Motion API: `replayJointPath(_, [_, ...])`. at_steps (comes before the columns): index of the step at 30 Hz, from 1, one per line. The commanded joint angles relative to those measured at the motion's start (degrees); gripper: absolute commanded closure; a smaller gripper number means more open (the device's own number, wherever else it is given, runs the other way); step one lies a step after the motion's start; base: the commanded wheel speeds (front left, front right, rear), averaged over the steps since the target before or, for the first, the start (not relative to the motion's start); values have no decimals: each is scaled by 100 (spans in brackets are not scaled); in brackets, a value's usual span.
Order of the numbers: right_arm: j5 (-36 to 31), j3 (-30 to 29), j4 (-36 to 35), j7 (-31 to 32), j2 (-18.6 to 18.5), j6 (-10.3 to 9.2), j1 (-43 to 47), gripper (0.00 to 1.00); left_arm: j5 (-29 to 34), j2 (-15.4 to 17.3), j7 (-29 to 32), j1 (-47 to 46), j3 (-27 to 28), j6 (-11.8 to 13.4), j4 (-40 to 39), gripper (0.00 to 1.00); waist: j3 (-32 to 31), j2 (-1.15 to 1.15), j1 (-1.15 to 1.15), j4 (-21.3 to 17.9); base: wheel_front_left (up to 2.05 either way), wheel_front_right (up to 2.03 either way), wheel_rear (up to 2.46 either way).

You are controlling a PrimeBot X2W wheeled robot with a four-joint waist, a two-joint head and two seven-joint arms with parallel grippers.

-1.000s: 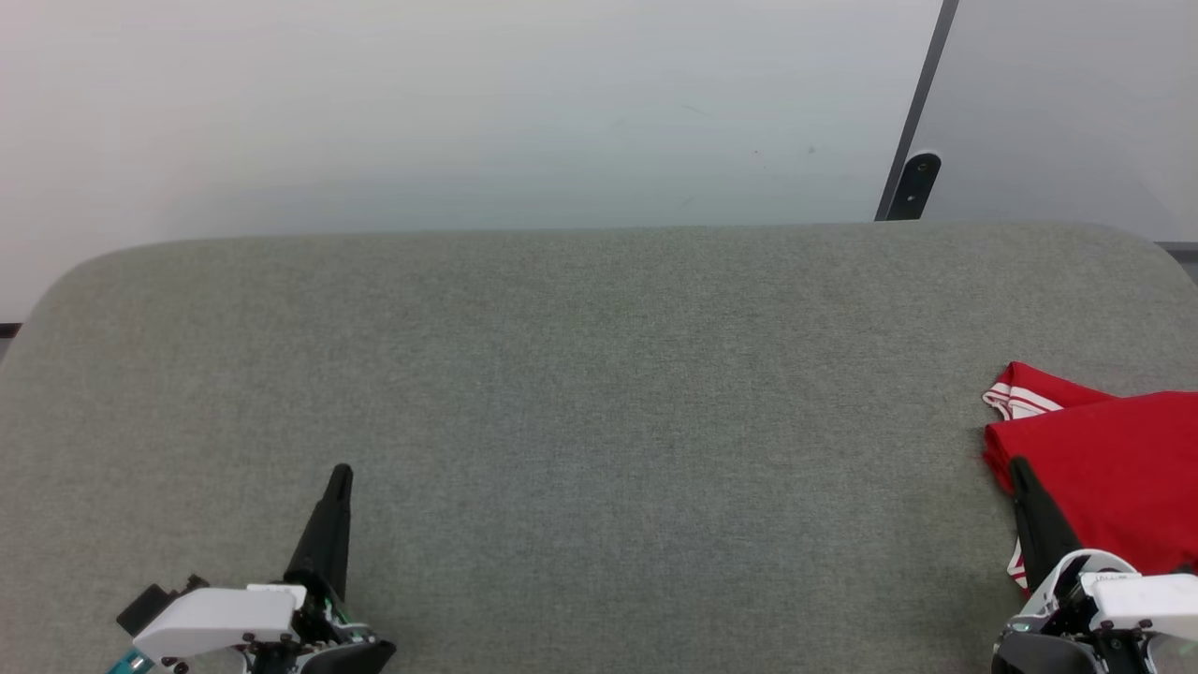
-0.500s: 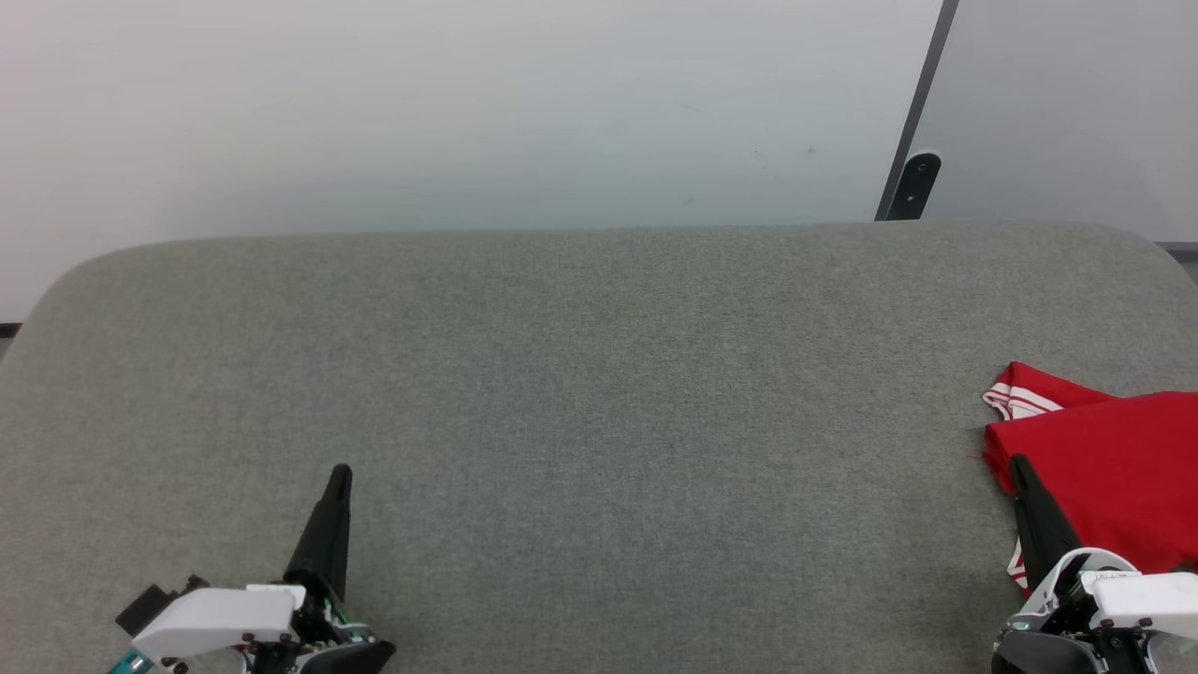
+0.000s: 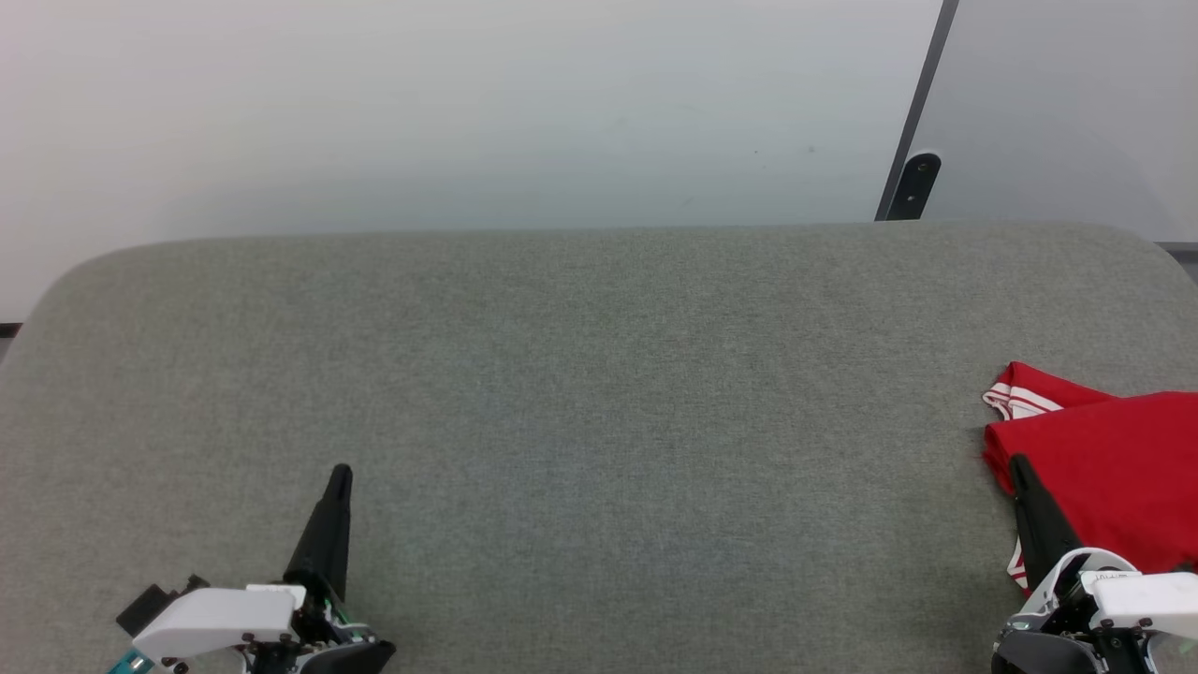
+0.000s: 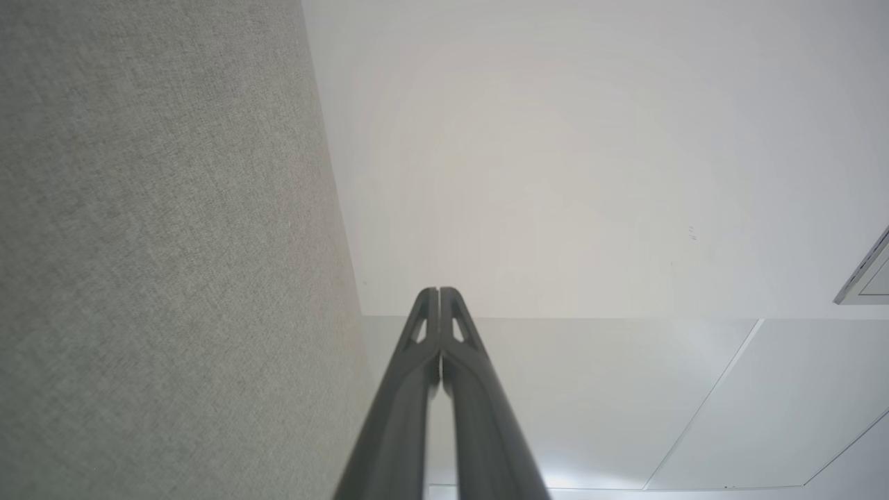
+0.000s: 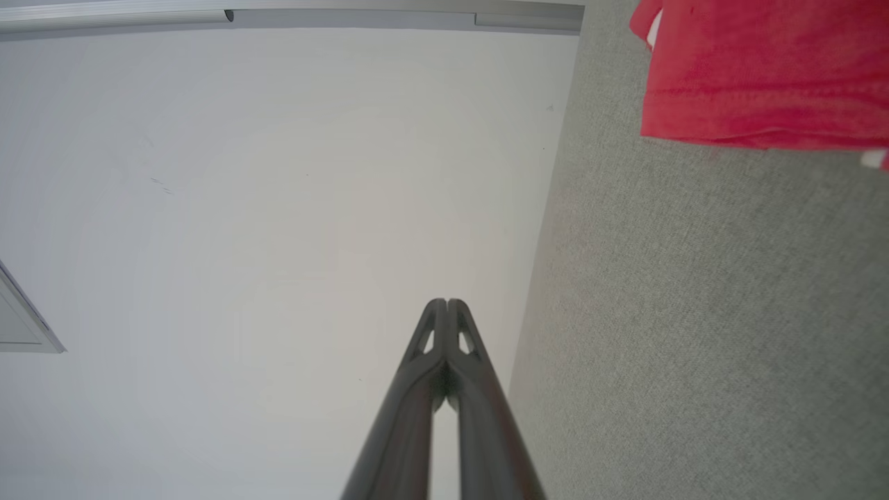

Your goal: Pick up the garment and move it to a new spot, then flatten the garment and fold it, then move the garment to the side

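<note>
The garment (image 3: 1114, 468) lies folded at the right edge of the grey padded table (image 3: 599, 393), red with a bit of white-and-red striped trim at its far left corner. In the right wrist view the garment (image 5: 764, 76) sits at the upper right. My right gripper (image 3: 1018, 465) is shut and empty, its tip in front of the garment's left edge. Its fingers (image 5: 444, 309) press together in its own wrist view. My left gripper (image 3: 340, 473) is shut and empty over bare table at the lower left, its fingers (image 4: 439, 295) closed tip to tip.
A pale wall (image 3: 468, 112) rises behind the table's far edge. A dark strip with a black bracket (image 3: 913, 185) runs down the wall at the upper right. The table's far corners are rounded.
</note>
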Motion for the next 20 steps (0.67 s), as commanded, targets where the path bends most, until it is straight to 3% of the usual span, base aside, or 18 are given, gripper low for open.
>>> replayJointPath(1, [20,5,-2,-12,19,-4,-24,100,13,-8,7,-63,16,-36,10,100,0,0,0,0,0,0,0])
replayJointPath(20, [21,6,-2,-14,19,-4,-24,100,23,-17,16,-65,29,-36,10,100,0,0,0,0,0,0,0])
